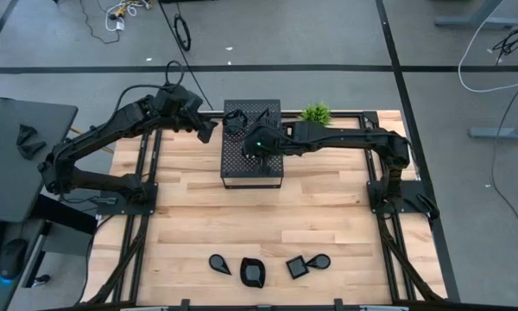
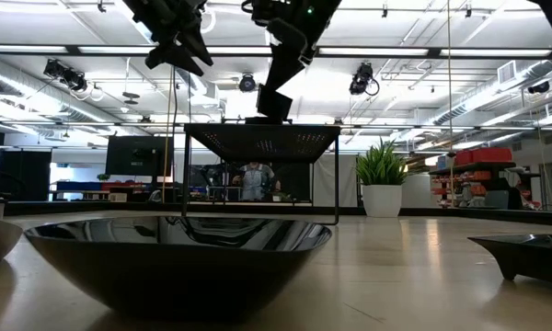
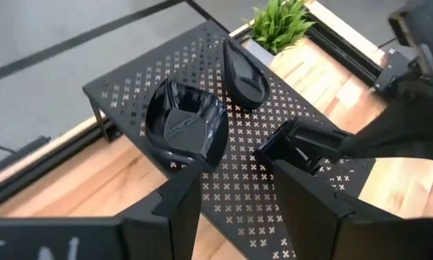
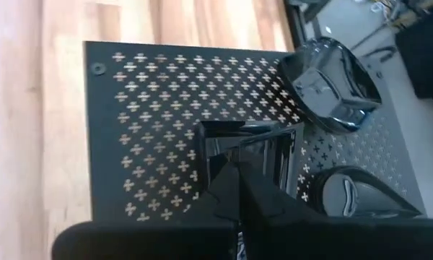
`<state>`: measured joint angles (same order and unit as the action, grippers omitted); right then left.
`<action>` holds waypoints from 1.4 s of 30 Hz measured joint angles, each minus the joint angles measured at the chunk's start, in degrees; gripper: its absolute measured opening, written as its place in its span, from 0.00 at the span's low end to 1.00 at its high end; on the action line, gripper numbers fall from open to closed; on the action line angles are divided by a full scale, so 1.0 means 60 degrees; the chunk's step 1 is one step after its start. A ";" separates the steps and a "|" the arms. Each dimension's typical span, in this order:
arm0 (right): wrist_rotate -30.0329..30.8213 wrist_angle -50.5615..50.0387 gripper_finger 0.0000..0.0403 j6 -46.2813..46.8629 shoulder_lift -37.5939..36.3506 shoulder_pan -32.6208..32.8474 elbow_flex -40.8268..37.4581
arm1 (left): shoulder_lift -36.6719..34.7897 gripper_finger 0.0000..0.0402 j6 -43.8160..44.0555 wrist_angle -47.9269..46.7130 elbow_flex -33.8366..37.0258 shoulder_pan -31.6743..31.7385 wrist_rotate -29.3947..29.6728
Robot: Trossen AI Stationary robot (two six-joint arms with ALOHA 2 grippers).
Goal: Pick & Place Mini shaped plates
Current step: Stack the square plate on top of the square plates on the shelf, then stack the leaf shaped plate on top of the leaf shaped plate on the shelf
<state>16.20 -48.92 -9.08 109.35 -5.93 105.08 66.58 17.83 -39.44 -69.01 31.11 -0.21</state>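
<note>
Two glossy black mini plates lie on top of the black perforated box (image 1: 251,168): a rounded one (image 3: 185,125) and a teardrop one (image 3: 245,68). My right gripper (image 4: 234,189) reaches over the box top from the table's right and is shut on a small square plate (image 4: 252,153). My left gripper (image 3: 234,195) hovers open off the box's far left corner, fingers aimed at the rounded plate and touching nothing. Several more plates (image 1: 252,272) sit along the table's near edge. My right gripper pinches the square plate by the rim nearest the gripper (image 4: 233,170) between its two shut fingers. The fingers slant down from the table's right. The plate sits over the middle of the box top. Whether its underside touches the box, I cannot tell.
A small green potted plant (image 1: 315,112) stands at the box's far right corner. In the low view one near-edge plate (image 2: 179,253) fills the foreground and another (image 2: 524,250) sits at the right. Bare wooden tabletop (image 1: 268,216) lies between the box and the near row.
</note>
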 joint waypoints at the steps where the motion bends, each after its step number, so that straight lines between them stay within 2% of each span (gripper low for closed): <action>1: 0.0059 0.0052 0.00 0.0094 0.0010 0.0000 -0.0001 | -0.0012 0.44 -0.0084 0.0041 0.0002 0.0000 0.0002; 4: 0.0150 0.0462 0.00 0.0301 0.0108 -0.0044 0.0011 | -0.0061 0.44 -0.0135 -0.0071 0.0000 0.0000 -0.0007; 16: 0.0157 0.0255 0.01 0.1143 0.0220 -0.0048 -0.0200 | -0.0061 0.44 -0.0187 -0.0059 0.0000 -0.0025 -0.0437; 24: 0.0153 0.0517 0.09 0.1199 0.0221 -0.0051 -0.0204 | -0.0061 0.44 -0.0410 -0.0048 0.0000 -0.0025 -0.0441; 30: 0.0115 0.0629 0.19 0.1216 0.0221 -0.0043 -0.0204 | -0.0061 0.44 -0.0435 -0.0045 0.0000 -0.0025 -0.0441; 32: -0.0198 0.0617 0.22 0.1210 0.0162 -0.0044 -0.0193 | -0.0061 0.44 -0.0435 -0.0045 0.0000 -0.0025 -0.0441; 37: -0.2320 0.0322 0.26 0.1167 -0.0477 -0.0242 -0.0157 | -0.0061 0.44 -0.0435 -0.0045 0.0000 -0.0025 -0.0441; 42: -0.2571 -0.0421 0.24 0.1623 -0.1065 -0.0618 -0.0157 | -0.0061 0.44 -0.0435 -0.0045 0.0000 -0.0025 -0.0437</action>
<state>0.78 -51.45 0.66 102.96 -9.64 104.14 66.22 15.22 -39.70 -69.01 30.96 -2.83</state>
